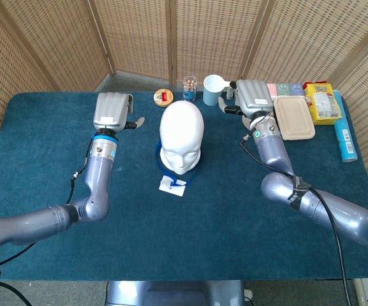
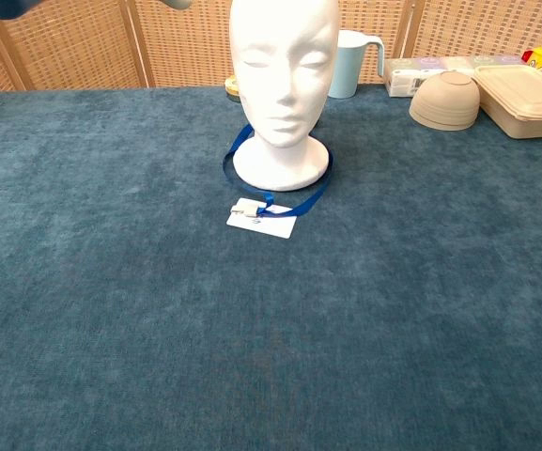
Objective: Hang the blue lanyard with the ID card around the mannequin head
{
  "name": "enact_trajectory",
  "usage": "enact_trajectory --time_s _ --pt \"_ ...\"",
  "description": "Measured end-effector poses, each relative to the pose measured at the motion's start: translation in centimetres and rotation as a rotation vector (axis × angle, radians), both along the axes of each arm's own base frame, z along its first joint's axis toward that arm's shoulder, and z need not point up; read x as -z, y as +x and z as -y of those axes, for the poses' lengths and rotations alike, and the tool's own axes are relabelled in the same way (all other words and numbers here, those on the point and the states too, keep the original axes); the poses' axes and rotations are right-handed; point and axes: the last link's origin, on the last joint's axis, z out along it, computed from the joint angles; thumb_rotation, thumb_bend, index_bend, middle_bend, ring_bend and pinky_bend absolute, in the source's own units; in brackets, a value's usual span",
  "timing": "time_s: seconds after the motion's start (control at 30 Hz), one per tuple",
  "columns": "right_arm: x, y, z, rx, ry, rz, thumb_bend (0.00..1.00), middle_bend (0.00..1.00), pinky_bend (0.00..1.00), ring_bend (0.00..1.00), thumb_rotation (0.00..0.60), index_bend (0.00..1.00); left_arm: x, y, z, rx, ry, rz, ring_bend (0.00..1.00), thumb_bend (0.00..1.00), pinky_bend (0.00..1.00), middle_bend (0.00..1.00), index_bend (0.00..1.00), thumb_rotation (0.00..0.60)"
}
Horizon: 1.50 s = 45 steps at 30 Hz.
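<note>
The white mannequin head [image 1: 181,135] [image 2: 284,66] stands upright at mid-table. The blue lanyard [image 2: 310,198] [image 1: 159,157] lies slack on the cloth, looped around the head's base. Its white ID card [image 2: 262,218] [image 1: 173,186] lies flat just in front of the base. My left hand [image 1: 111,111] hovers to the left of the head, fingers apart and holding nothing. My right hand [image 1: 254,96] hovers to the right of the head, near the cup, also empty. The chest view shows a fingertip at the top edge and part of my left arm in the top left corner.
Behind the head stand an orange tin [image 1: 163,97], a small jar [image 1: 189,85] and a pale blue cup [image 1: 212,88] [image 2: 353,63]. At the back right are a beige lidded box [image 1: 294,116] [image 2: 525,100], a beige bowl [image 2: 446,100], a yellow packet [image 1: 322,101] and a blue tube [image 1: 344,134]. Wicker screens stand behind.
</note>
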Motion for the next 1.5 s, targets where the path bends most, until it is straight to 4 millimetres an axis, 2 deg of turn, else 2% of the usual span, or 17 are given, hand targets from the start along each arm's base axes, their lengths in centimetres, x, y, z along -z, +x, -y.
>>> enact_trajectory --time_s 0.33,0.53,0.7,1.0,1.17,1.5 --pt "-1.5 -0.9 -1.5 -0.038 -0.065 0.158 0.48 0.69 0.76 0.77 0.225 0.44 -1.9 -1.3 2.5 0.021 0.007 0.079 0.67 0.2 0.73 0.69 0.56 0.291" --pt "-2.2 -2.1 -3.6 -0.08 -0.095 0.245 0.48 0.66 0.75 0.74 0.225 0.44 -3.2 -3.2 4.5 0.031 -0.001 0.113 0.58 0.19 0.65 0.63 0.54 0.242" --pt "-2.6 -3.3 -5.8 -0.107 -0.103 0.287 0.48 0.66 0.74 0.73 0.225 0.44 -3.9 -5.6 6.4 0.021 -0.02 0.126 0.52 0.18 0.59 0.59 0.51 0.216" --pt "-3.5 -5.8 -9.6 -0.163 -0.086 0.281 0.48 0.66 0.74 0.73 0.226 0.45 -5.5 -9.7 8.6 0.005 -0.019 0.119 0.5 0.17 0.58 0.56 0.5 0.203" --pt "-4.1 -7.3 -10.9 -0.171 -0.08 0.275 0.48 0.65 0.73 0.72 0.223 0.45 -6.4 -11.5 9.5 -0.014 -0.017 0.122 0.49 0.17 0.58 0.55 0.5 0.194" --pt "-5.3 -12.6 -14.1 -0.128 -0.074 0.236 0.48 0.64 0.69 0.7 0.226 0.45 -8.2 -16.6 12.7 -0.065 -0.012 0.123 0.48 0.17 0.54 0.55 0.5 0.171"
